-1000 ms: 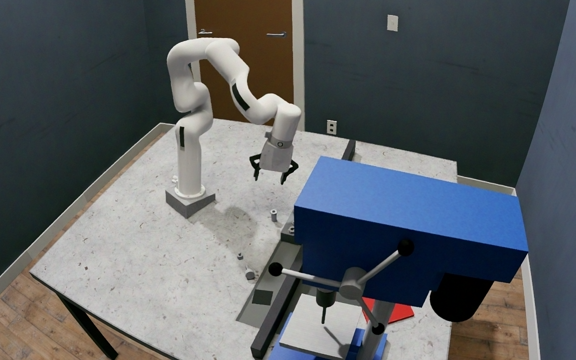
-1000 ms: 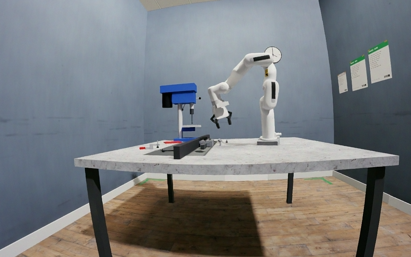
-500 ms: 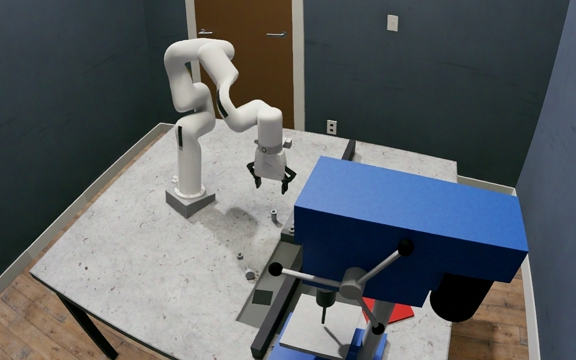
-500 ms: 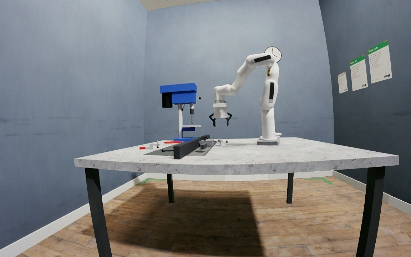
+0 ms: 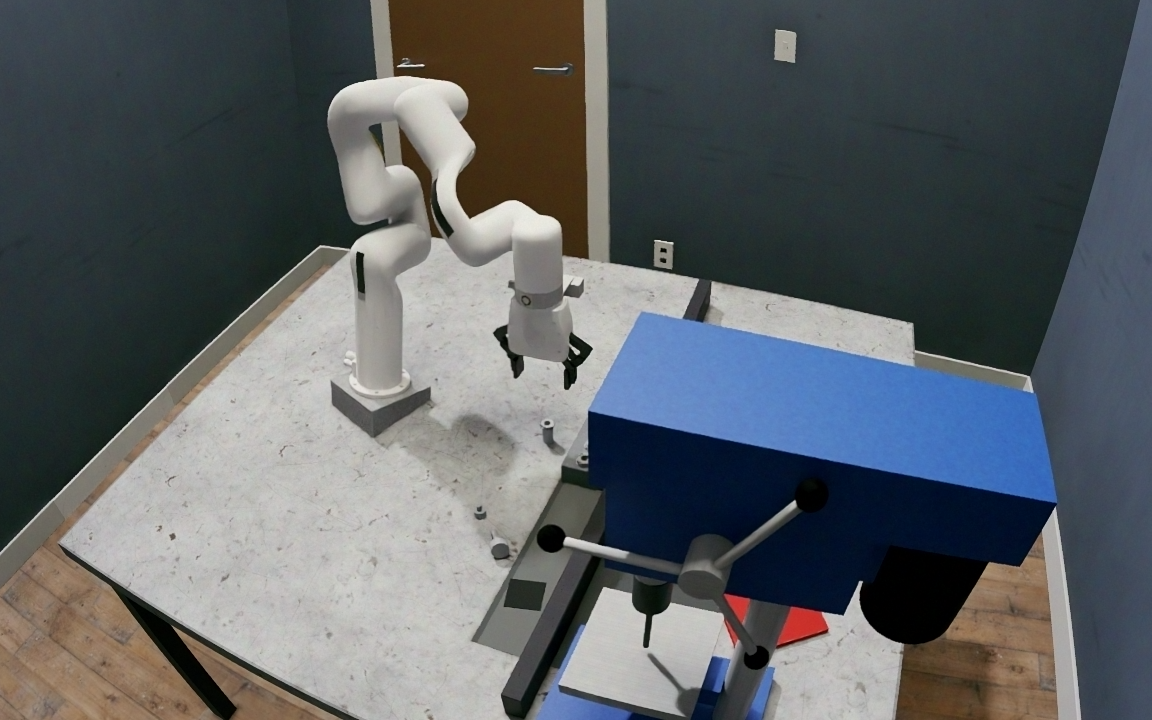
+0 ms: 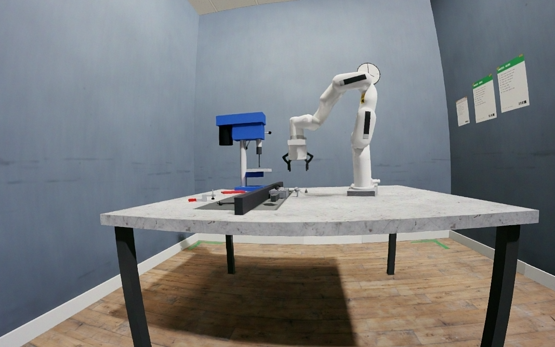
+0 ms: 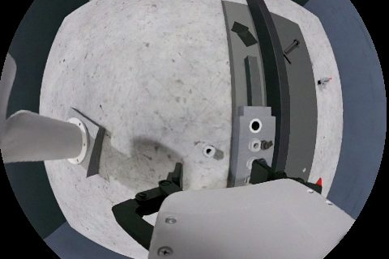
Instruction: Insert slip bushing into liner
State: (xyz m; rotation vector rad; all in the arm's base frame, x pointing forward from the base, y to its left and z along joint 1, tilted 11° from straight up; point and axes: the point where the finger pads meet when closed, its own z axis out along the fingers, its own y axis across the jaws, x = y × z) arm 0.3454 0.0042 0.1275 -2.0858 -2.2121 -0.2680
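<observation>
Bushing: the loose slip bushing (image 5: 548,430) stands upright on the worktop (image 5: 276,501), just beside the jig's near end, with bare stone around it on the arm's side.
Tool: the tool (image 5: 541,361) hangs well above the bushing, pointing straight down, fingers spread wide with nothing between them.
Step in hand: I'd judge this the approach to the pick; best to centre over the bushing, drop plumb, and close on the body below the head so it stays square for insertion.
Liner: the jig's plate (image 7: 254,135) shows a row of holes in the wrist view; the topmost looks open, though I can't say so firmly.
Edges: the dark rail (image 5: 553,617) runs along the jig's far side, and the blue drill press (image 5: 817,456) looms over that end.
Open room: the arm's side is freest, so come in from there.
</observation>
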